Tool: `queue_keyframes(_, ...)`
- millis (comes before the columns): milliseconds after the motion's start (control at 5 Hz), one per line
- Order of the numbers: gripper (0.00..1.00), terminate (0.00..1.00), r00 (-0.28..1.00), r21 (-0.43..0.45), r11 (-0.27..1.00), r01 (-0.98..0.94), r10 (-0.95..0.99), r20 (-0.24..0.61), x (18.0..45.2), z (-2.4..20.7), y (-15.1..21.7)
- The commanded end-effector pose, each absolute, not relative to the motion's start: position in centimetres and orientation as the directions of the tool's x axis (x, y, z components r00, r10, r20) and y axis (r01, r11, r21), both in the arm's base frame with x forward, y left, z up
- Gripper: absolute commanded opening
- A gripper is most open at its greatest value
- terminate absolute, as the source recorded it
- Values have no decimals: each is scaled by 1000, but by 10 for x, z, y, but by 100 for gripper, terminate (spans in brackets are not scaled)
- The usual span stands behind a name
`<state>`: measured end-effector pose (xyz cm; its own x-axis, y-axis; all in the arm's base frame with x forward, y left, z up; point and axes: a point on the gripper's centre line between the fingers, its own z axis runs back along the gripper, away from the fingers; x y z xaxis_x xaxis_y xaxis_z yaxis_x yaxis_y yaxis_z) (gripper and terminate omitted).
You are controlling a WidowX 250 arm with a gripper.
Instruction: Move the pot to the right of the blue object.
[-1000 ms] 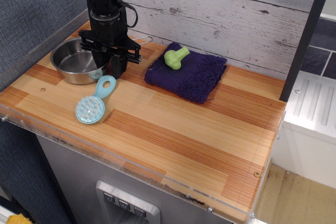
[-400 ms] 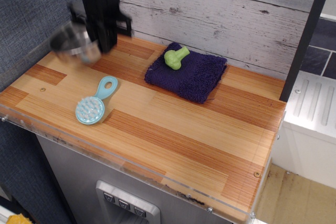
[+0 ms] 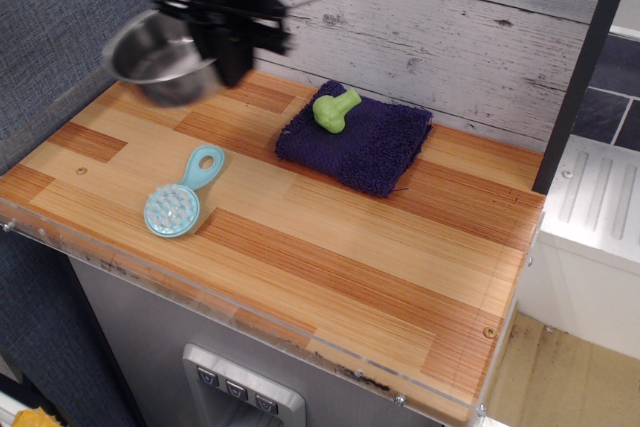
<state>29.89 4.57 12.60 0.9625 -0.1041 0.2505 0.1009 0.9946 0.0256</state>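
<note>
Surface: striped orange-brown wooden countertop (image 3: pixel 330 247) with a clear plastic strip along its front edge, set over a grey metal cabinet; whitewashed plank wall behind, blue-grey textured panel at the left.
Nearest object: small light turquoise plastic brush (image 3: pixel 181 195), round bristled head toward the front edge, short handle with a hole angled toward the back; it is seen lying flat on the wood at front left.
Middle: dark purple folded terry cloth (image 3: pixel 365 142), fuzzy in texture, laid on the counter right of centre, well apart from the brush; a smooth light-green toy broccoli (image 3: pixel 335 109) is seen resting on its back left part.
Far left: shiny round shallow stainless-steel pot (image 3: pixel 160 55), held above the back left of the counter, tilted slightly, behind the brush.
Arm: black gripper (image 3: pixel 232 52) pointed downward, clamped on the pot's right rim; thin wire handle blurred behind it.
</note>
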Motion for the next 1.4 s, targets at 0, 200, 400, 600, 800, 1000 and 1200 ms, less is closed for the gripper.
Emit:
queue_keyframes(0,0,0,964,-8,979,202,-197,177,237,116,-38)
queue_keyframes(200,0,0,956,-4,964,268,-265,123,228,91,-85)
queue_keyframes(400,0,0,956,-7,960,279,-277,92,237,70,-86)
queue_keyframes(600,0,0,961,-7,964,267,-265,72,252,56,-81)
queue_keyframes(800,0,0,965,-7,967,253,-252,72,258,55,-75)
queue_keyframes(1000,0,0,968,-12,969,246,-245,56,258,49,-69)
queue_keyframes(1200,0,0,965,-13,966,259,-258,53,257,49,-69)
